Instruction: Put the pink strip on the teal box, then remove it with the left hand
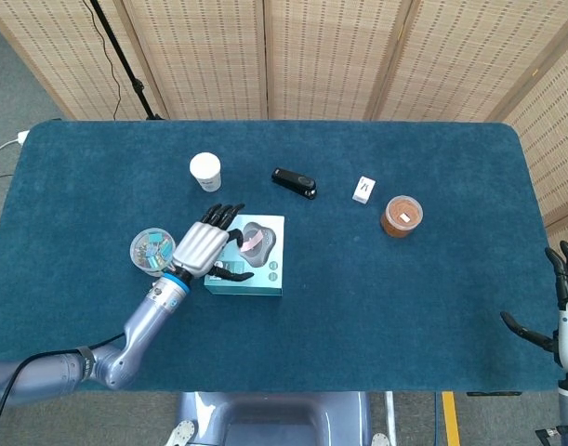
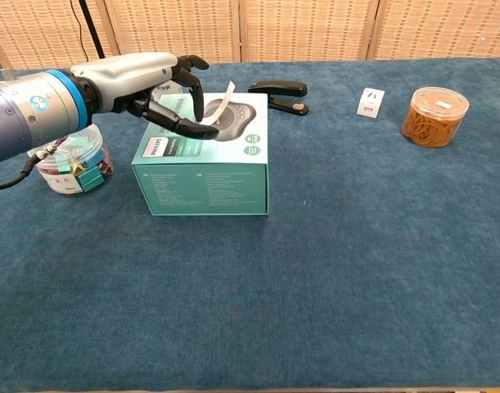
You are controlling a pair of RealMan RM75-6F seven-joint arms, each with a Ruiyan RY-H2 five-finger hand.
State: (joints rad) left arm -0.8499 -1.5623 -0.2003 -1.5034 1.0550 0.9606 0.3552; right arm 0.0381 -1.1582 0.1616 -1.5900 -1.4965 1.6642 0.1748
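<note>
Our head view looks steeply down on the whole table (image 1: 358, 307). Chest view sits low and near, facing across. Both share the teal box (image 1: 261, 269).
</note>
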